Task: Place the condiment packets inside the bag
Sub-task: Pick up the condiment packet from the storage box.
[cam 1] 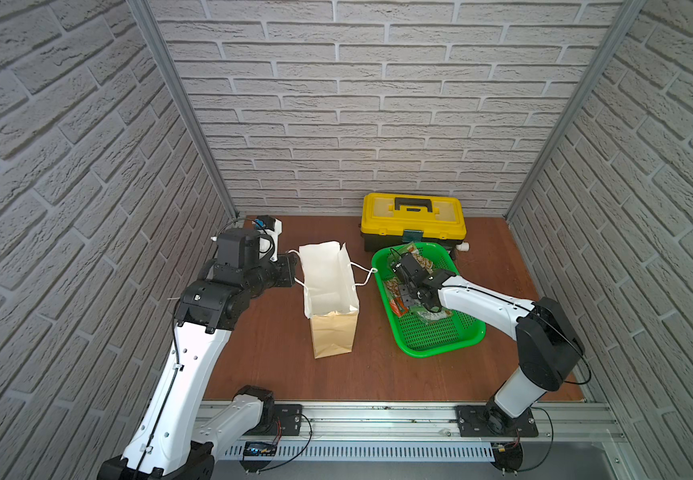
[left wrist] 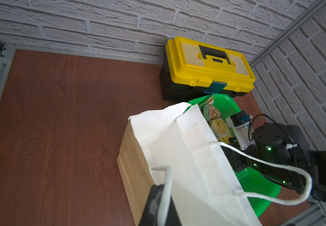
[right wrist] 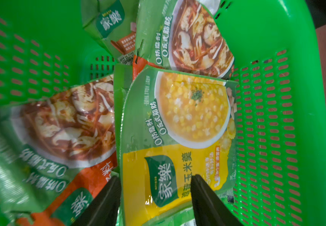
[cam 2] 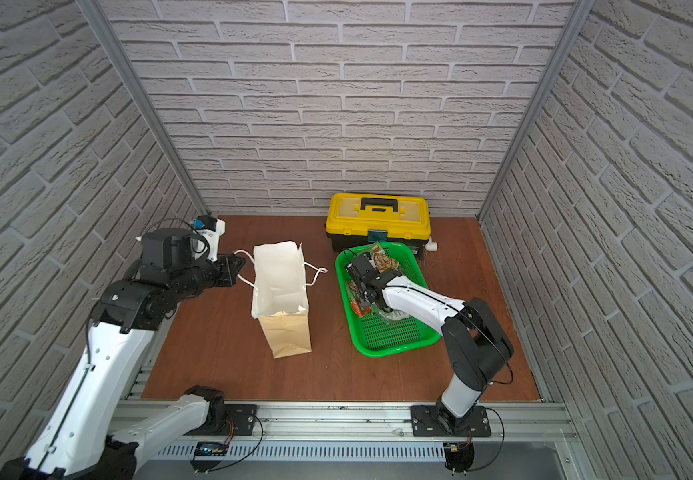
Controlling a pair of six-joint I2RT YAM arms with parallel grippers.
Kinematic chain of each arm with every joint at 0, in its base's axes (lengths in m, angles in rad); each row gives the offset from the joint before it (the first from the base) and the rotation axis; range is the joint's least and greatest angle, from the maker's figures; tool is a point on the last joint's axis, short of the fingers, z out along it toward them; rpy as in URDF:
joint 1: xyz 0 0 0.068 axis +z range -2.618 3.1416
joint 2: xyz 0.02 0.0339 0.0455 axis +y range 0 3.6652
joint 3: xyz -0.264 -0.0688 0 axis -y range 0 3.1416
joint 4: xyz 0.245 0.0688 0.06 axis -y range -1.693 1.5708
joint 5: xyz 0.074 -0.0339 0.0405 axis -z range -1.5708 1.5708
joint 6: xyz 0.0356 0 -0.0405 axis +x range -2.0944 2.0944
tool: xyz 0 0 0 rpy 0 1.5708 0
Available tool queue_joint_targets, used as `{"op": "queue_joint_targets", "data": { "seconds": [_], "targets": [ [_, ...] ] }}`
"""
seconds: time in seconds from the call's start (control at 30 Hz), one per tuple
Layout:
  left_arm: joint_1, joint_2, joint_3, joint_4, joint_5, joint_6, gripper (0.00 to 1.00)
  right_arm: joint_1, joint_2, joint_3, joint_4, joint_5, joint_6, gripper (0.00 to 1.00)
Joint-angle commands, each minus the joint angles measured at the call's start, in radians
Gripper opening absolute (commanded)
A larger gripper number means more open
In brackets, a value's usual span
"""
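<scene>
Right claw (right wrist: 156,177) part-open, straddling yellow packet (right wrist: 177,127) in basket (right wrist: 275,117) — left claw (left wrist: 163,193) clamps bag handle (left wrist: 168,176).

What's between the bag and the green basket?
Only a white cord handle of the bag, looping out to the rim of the basket, over bare wood table. Shows in both top views.

both top views high over whole table (cam 1: 378,374), left wrist beside bag (left wrist: 177,156), right wrist close over basket (right wrist: 275,39)
</scene>
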Motion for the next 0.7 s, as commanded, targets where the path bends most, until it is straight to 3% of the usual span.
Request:
{"op": "queue_joint_targets", "data": {
  "seconds": [0.0,0.27,0.67],
  "targets": [
    [0.005,-0.016,-0.014,0.030,0.006,0.005,0.06,0.005,0.016,0.010,-0.037,0.063,-0.007,0.61],
    [0.005,-0.012,-0.014,0.032,0.008,0.005,0.06,0.006,0.006,0.007,-0.047,0.092,-0.001,0.56],
    [0.006,-0.010,-0.017,0.030,0.005,0.005,0.06,0.040,-0.038,-0.040,-0.039,0.078,-0.021,0.65]
  ]
}}
